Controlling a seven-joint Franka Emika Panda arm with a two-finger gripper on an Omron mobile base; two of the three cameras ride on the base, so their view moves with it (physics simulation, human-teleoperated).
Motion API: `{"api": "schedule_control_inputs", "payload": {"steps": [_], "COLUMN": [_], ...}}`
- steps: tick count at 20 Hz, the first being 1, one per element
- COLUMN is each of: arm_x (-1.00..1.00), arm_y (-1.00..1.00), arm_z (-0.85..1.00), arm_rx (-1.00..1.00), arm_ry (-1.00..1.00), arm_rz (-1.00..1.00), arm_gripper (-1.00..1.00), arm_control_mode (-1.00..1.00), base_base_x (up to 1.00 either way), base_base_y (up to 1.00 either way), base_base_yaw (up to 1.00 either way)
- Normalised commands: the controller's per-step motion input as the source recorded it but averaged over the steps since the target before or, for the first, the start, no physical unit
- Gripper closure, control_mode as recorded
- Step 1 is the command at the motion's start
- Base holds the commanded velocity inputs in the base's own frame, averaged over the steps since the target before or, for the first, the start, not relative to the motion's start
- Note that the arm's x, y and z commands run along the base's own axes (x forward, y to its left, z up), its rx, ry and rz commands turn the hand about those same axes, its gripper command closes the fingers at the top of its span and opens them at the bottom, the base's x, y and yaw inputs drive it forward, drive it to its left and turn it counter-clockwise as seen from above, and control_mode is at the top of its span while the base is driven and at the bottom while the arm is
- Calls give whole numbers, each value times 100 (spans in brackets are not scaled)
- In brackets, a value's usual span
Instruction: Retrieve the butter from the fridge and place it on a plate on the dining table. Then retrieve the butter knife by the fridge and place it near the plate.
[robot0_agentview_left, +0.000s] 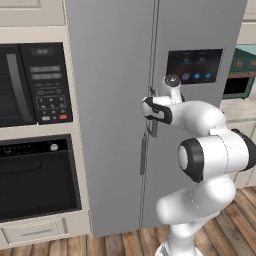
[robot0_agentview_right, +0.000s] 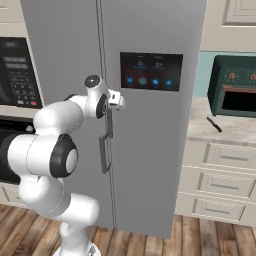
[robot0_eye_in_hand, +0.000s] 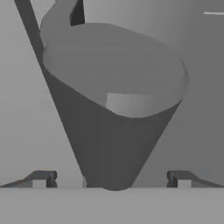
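One gripper (robot0_eye_in_hand: 111, 179), fingers apart astride the bar handle (robot0_agentview_left: 154, 125) of the shut fridge (robot0_agentview_left: 120, 75), butter presumably inside: best closed squarely on the bar before pulling along the door's arc.

Both base views are evenly and softly lit, bright with no glare, and the grey fridge (robot0_agentview_left: 115, 100) doors show only a faint shading gradient. Rendering is slightly soft and low in detail, most of all on the screen panel (robot0_agentview_right: 151, 71) icons. In the hand view the handle (robot0_eye_in_hand: 116, 113) looms huge and crisp-edged, its underside dark.
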Motion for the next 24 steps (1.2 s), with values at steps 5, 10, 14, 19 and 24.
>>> {"api": "schedule_control_inputs", "payload": {"steps": [5, 10, 14, 19, 24], "arm_x": [60, 52, 3, -52, -92], "arm_y": [0, 0, 0, -5, -45], "arm_z": [-1, -2, 0, 22, 57], "arm_rx": [0, 0, 0, 0, 2], "arm_ry": [0, 0, 0, 0, 0], "arm_rz": [0, 0, 0, 0, 0], "arm_gripper": [-100, 100, 100, 100, 100], "arm_control_mode": [-100, -100, -100, -100, -100], "base_base_x": [0, 0, 0, 0, 0], "base_base_y": [0, 0, 0, 0, 0], "base_base_yaw": [0, 0, 0, 0, 0]}}
